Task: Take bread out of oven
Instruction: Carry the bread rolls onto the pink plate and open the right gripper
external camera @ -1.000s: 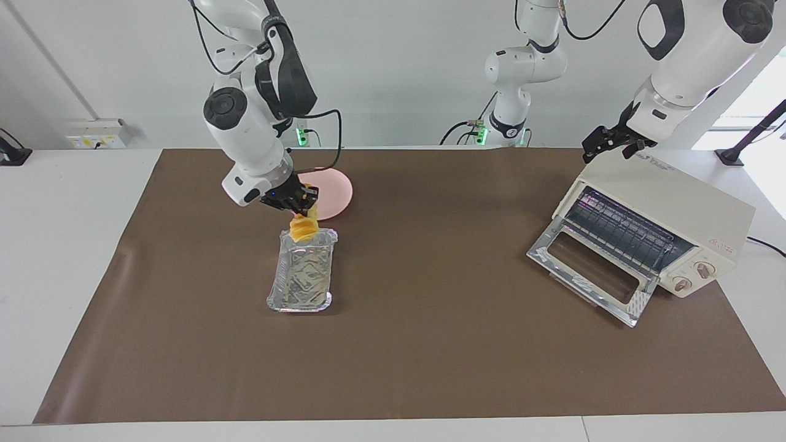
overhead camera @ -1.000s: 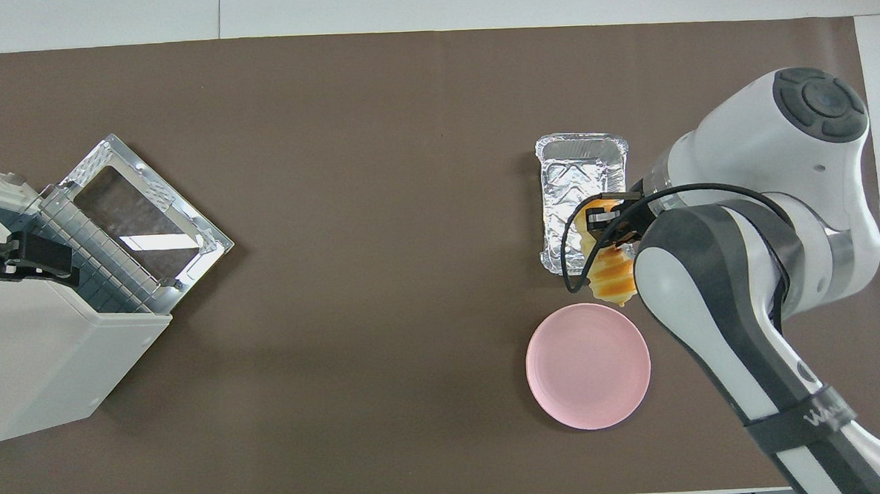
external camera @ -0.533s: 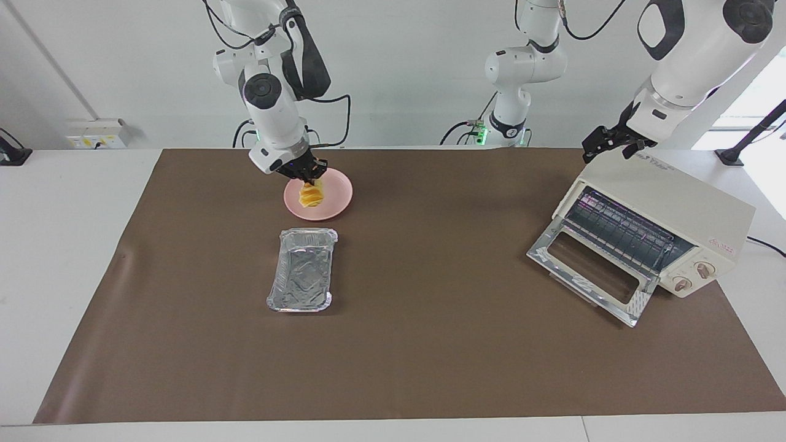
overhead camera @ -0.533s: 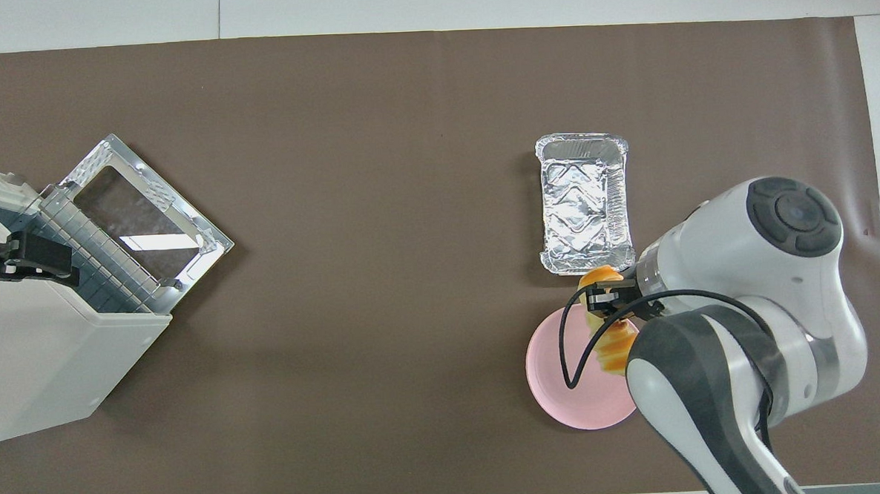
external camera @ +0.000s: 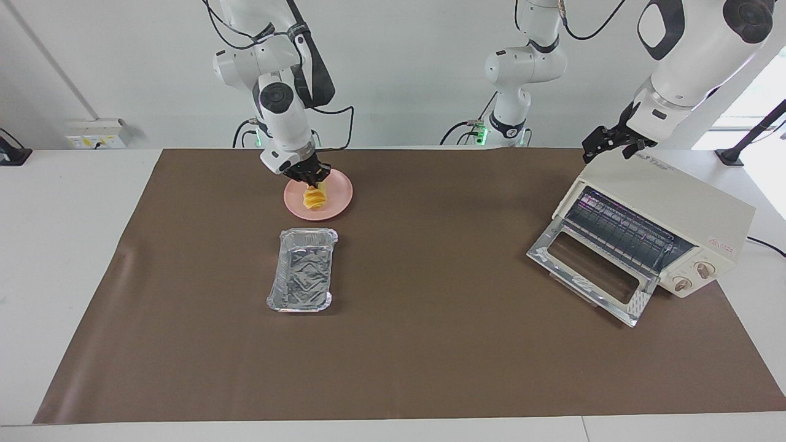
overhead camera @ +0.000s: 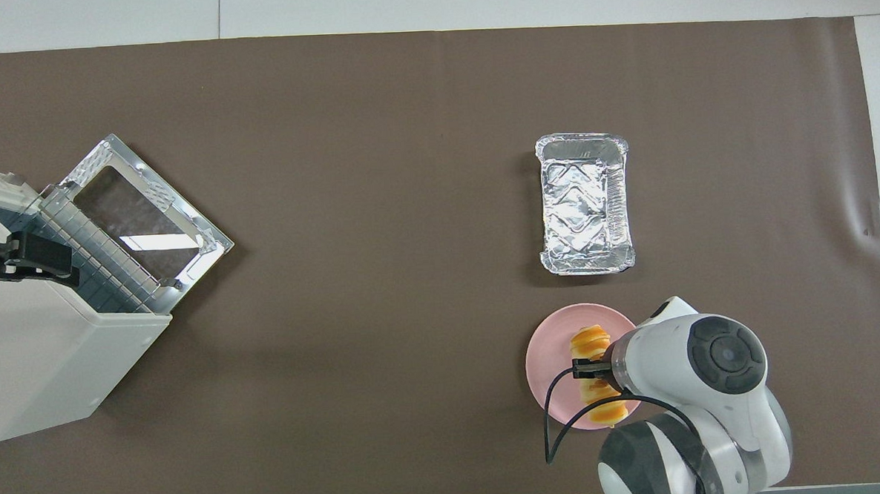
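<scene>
The golden ridged bread (external camera: pixel 315 197) (overhead camera: pixel 591 342) lies level in my right gripper (external camera: pixel 314 180) (overhead camera: pixel 591 369), which is shut across its middle. It is over the pink plate (external camera: pixel 336 197) (overhead camera: pixel 551 368); its underside is at the plate's surface, and I cannot tell whether it touches. The cream oven (external camera: pixel 669 199) (overhead camera: pixel 36 354) stands at the left arm's end of the table with its glass door (external camera: pixel 591 275) (overhead camera: pixel 141 215) folded down and its wire rack bare. My left gripper (external camera: pixel 605 143) (overhead camera: pixel 28 261) waits open over the oven's top.
An empty silver foil tray (external camera: pixel 302 269) (overhead camera: pixel 585 202) lies on the brown mat (external camera: pixel 430 344), just farther from the robots than the plate. A third arm (external camera: pixel 522 67) stands off the mat at the robots' end.
My right gripper carried the bread from over the foil tray's near end toward the robots and down over the pink plate. The left arm and the oven have not moved.
</scene>
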You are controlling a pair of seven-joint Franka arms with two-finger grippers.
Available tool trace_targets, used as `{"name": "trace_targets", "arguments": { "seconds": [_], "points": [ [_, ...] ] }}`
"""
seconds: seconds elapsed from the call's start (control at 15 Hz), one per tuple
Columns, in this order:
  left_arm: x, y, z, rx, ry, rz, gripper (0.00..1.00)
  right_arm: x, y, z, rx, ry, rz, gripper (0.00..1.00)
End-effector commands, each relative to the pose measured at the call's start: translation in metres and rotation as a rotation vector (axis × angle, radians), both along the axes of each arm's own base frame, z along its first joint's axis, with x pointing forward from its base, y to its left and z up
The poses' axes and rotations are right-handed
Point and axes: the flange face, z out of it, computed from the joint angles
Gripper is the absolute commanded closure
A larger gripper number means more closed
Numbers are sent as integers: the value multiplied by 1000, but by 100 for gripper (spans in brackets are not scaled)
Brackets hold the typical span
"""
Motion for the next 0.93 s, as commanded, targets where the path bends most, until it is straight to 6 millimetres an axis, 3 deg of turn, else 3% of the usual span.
{"name": "trace_targets", "arguments": {
  "seconds": [0.0, 0.07, 0.2, 0.33, 0.4, 0.53, 0.73, 0.87],
  "points": [
    [-3, 1, 4, 16, -17, -5, 0, -5, 12, -7, 6, -17, -35, 100],
    [-3, 1, 4, 16, -17, -5, 0, -4, 13, -10, 5, -17, -34, 100],
    [-3, 2, 4, 16, -17, -4, 0, -3, 13, -11, 5, -13, -34, 1],
    [-3, 1, 4, 16, -17, -5, 0, 6, 13, -1, 13, -24, -30, 0],
    [-3, 1, 4, 16, -17, -5, 0, 17, 16, 13, 25, -41, -36, 0],
    [-3, 1, 4, 16, -17, -5, 0, 44, 14, 61, 36, -23, -55, 0],
    [-4, 1, 5, 16, -19, -5, 0, 83, -11, 142, 50, -49, -92, 0],
    [-3, 1, 4, 16, -17, -5, 0, 101, -35, 182, 66, -90, -90, 0]
  ]
}}
